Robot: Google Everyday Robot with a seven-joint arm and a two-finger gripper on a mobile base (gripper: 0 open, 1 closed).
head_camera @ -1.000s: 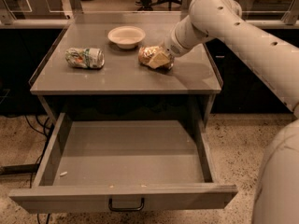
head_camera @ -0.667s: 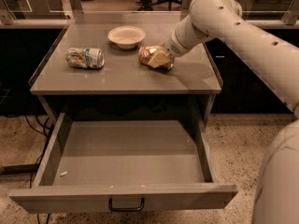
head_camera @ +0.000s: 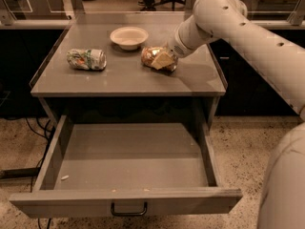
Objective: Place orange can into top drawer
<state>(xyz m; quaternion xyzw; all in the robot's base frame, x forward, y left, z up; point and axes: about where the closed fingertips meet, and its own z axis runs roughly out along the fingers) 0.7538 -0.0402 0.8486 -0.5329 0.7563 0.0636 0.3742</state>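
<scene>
Sideways, shiny dented orange can lies at the tool.

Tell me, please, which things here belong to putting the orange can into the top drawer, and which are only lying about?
For the job:
- orange can, lying on the tabletop
- top drawer, open
- gripper, at the orange can

Only lying about:
- white-green can, on the tabletop
- white bowl, on the tabletop
</scene>
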